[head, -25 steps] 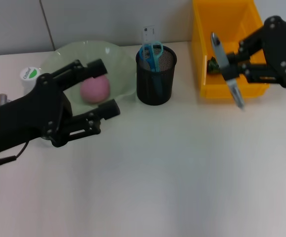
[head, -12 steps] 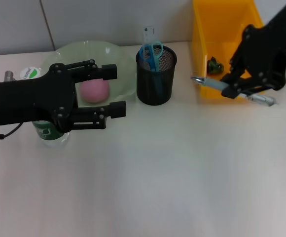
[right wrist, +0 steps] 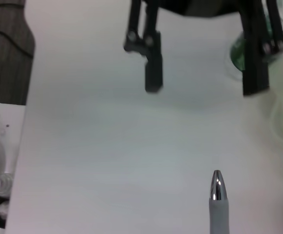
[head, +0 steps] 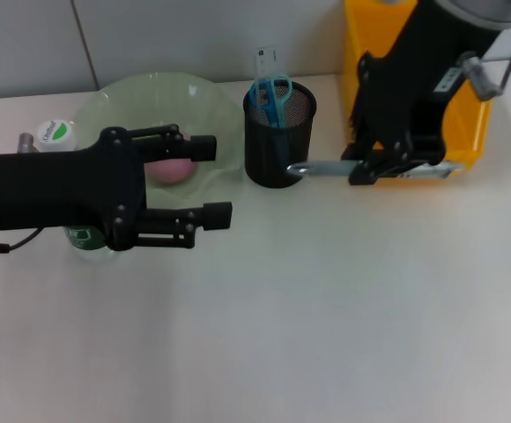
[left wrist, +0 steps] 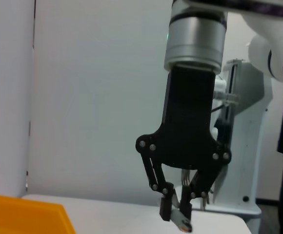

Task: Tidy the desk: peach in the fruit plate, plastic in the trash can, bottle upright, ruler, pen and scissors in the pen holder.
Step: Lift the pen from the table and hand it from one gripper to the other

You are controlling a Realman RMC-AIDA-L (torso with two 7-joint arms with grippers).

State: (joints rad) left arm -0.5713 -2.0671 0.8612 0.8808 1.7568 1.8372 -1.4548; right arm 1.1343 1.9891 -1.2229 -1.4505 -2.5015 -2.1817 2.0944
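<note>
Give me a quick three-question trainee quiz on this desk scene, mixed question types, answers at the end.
1. True or false: the peach lies in the green plate.
2. What does the right gripper hold?
A) scissors B) pen C) ruler
3. Fill in: the blue scissors stand in the black mesh ____.

Key
1. True.
2. B, the pen, held roughly level, its tip near the pen holder.
3. Pen holder.

The left gripper is open and empty.

Bright, even, diffuse overhead lighting, casting only faint soft shadows on the white table (head: 326, 308). Blurring in the right wrist view, the pen (right wrist: 217, 200) tip glinting.
</note>
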